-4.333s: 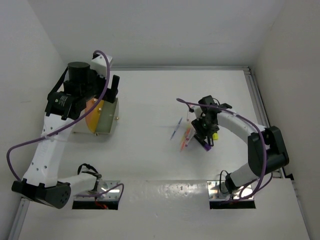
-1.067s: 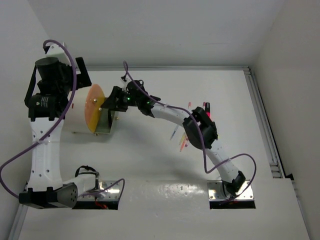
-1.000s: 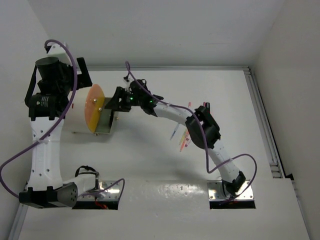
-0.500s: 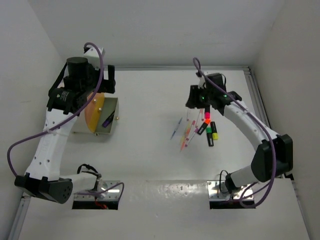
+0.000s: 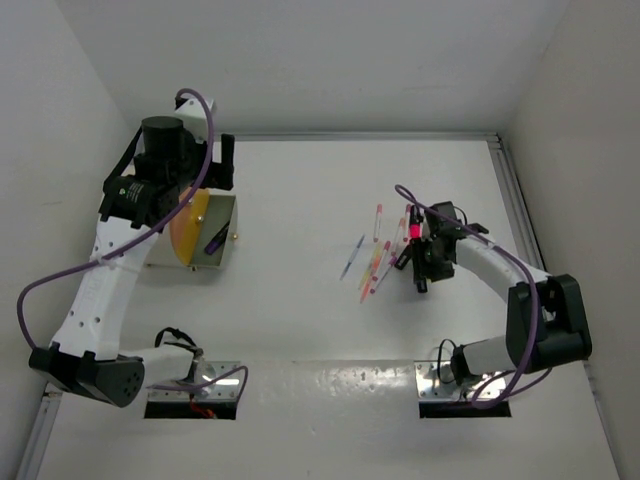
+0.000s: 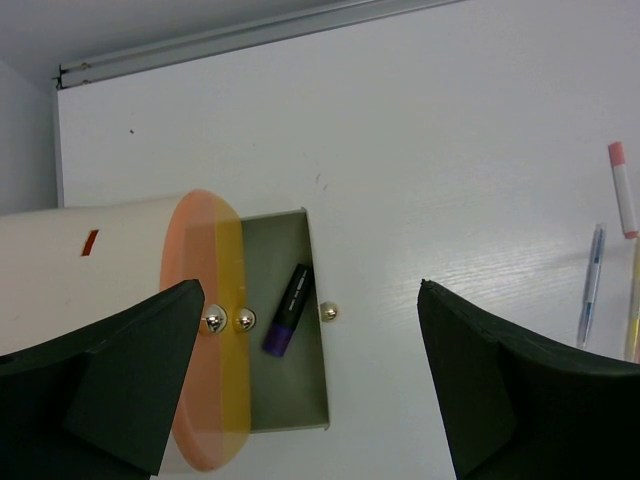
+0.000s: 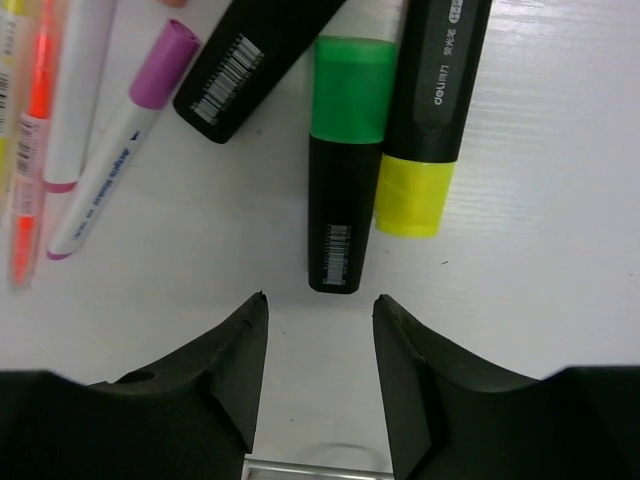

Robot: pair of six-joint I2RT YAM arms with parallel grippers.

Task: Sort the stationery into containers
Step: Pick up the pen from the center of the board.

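this is a robotics lab test cell. a plain white tabletop (image 5: 300, 200) is boxed in on three sides by bare white panel walls (image 5: 300, 60), and a grey metal rail (image 5: 522, 220) runs along its right edge. two white jointed robot arms, left (image 5: 95, 290) and right (image 5: 490, 262), stand on shiny metal base plates (image 5: 222, 375) bolted at the near edge.

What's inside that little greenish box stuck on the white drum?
One black highlighter with a purple cap lies slanted on the floor of the box; nothing else shows. The strip behind the orange disc is tinted and partly covered, so that part is uncertain.
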